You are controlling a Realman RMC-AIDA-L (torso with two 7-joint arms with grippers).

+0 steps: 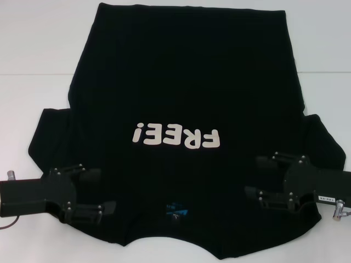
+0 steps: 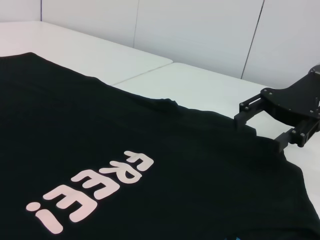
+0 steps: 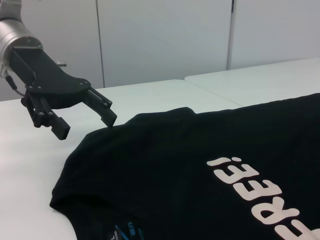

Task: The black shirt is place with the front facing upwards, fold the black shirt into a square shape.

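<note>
The black shirt (image 1: 186,93) lies flat and spread on the white table (image 1: 33,55), front up, with white "FREE!" lettering (image 1: 175,136) and the blue neck label (image 1: 178,208) at the near edge. My left gripper (image 1: 101,192) is open over the shirt's left shoulder, beside the collar. My right gripper (image 1: 255,176) is open over the right shoulder. Neither holds cloth. The left wrist view shows the shirt (image 2: 125,150) and the right gripper (image 2: 260,122) at its edge. The right wrist view shows the shirt (image 3: 200,160) and the left gripper (image 3: 87,120) at its edge.
A seam between table panels (image 1: 38,74) runs across the white table behind the shirt's sleeves. Bare table shows left and right of the shirt. Pale walls (image 3: 165,35) stand behind the table in both wrist views.
</note>
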